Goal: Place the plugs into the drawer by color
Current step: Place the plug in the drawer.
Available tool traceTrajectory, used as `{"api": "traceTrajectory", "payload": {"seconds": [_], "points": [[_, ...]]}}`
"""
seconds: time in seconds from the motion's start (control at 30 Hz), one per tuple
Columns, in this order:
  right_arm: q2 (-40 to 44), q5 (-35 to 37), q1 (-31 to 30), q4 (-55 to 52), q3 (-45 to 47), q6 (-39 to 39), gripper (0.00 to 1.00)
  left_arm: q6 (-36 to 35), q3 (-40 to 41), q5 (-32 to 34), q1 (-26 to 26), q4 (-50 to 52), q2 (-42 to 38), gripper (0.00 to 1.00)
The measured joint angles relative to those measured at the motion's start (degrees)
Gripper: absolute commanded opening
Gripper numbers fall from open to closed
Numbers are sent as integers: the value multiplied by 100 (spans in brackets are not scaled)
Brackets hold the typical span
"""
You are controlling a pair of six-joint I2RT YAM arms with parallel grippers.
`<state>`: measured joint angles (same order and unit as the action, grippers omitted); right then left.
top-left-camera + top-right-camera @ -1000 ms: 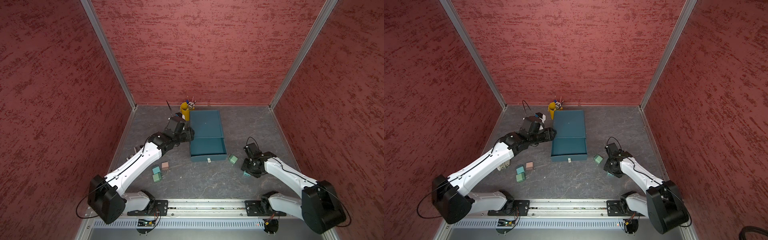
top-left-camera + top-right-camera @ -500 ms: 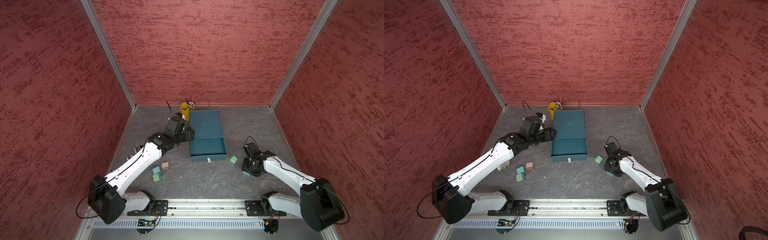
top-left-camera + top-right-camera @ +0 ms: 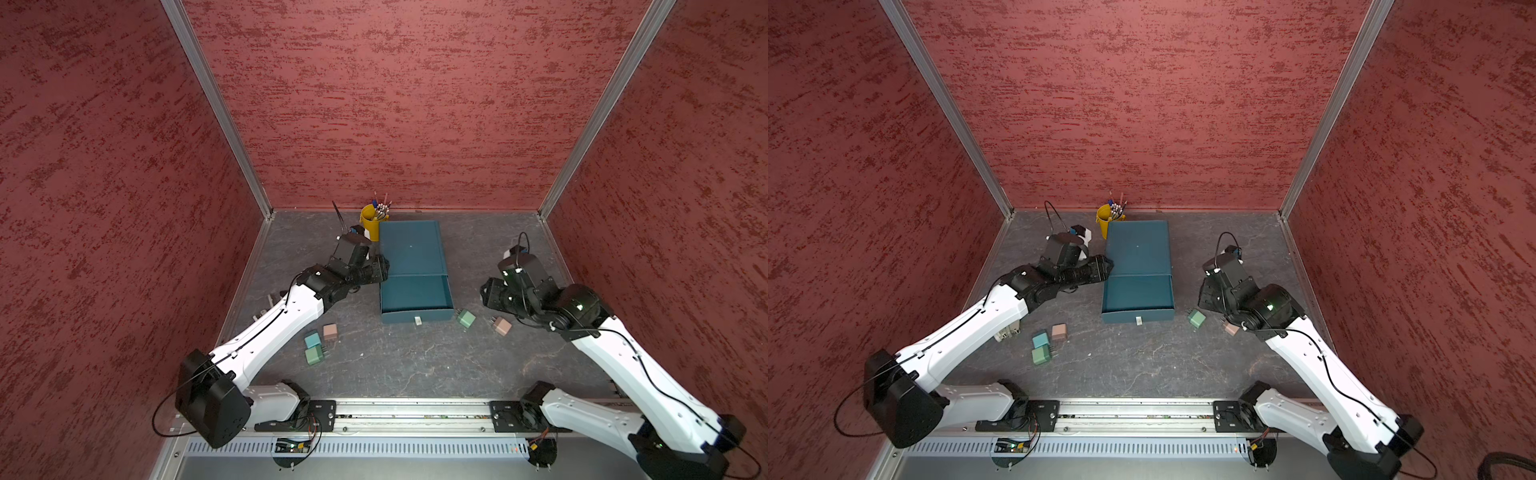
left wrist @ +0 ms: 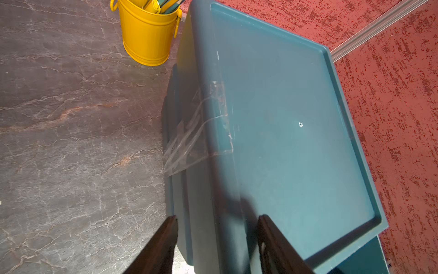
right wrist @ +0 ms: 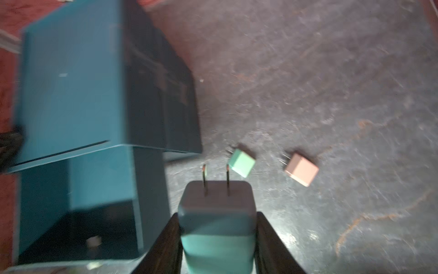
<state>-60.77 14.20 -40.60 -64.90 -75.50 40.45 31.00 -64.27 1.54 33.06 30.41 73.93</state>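
Observation:
My right gripper (image 5: 217, 214) is shut on a teal-blue plug (image 5: 218, 227) with its prongs pointing away, raised off the table right of the drawer (image 3: 411, 253). The top drawer is pulled out (image 3: 415, 291) and looks bare inside. A mint green plug (image 3: 466, 319) and a pinkish beige plug (image 3: 501, 326) lie below that gripper (image 3: 485, 293). Left of the drawer's front lie a beige plug (image 3: 330, 331), a teal one (image 3: 311, 340) and a green one (image 3: 314, 356). My left gripper (image 4: 218, 219) stands open astride the chest's top left edge (image 4: 213, 166).
A yellow pen cup (image 3: 371, 222) stands at the chest's back left corner. Flat beige-grey strips (image 3: 1007, 332) lie under my left arm. Red walls close in three sides, and a metal rail (image 3: 415, 411) runs along the front.
My right gripper closed on the teal-blue plug, lifted it off the table and carried it back toward the open drawer, uncovering the beige plug. The left arm has not moved.

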Motion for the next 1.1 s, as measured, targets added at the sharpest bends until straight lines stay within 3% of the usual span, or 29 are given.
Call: {"api": "traceTrajectory", "payload": {"seconds": [0.3, 0.6, 0.67, 0.8, 0.87, 0.97, 1.1], "points": [[-1550, 44, -1482, 295, -1198, -234, 17, 0, 0, -15, -57, 2, 0, 57], [-2398, -31, -1707, 603, -1268, -225, 19, -17, 0, -37, -136, 13, -11, 57], [-2479, -46, -1707, 691, -1217, -208, 26, -37, 7, -46, -164, 28, -26, 57], [-2612, -46, -1707, 688, -1204, -173, 58, -44, 31, -116, -205, 26, -55, 57], [-2636, -44, -1707, 691, -1204, -166, 65, -44, 31, -144, -216, 24, -55, 57], [-2634, -35, -1707, 693, -1204, -166, 72, -44, 35, -162, -221, 22, -55, 57], [-2632, 20, -1707, 667, -1220, -168, 73, -44, 48, -168, -221, 2, -55, 57]]}}
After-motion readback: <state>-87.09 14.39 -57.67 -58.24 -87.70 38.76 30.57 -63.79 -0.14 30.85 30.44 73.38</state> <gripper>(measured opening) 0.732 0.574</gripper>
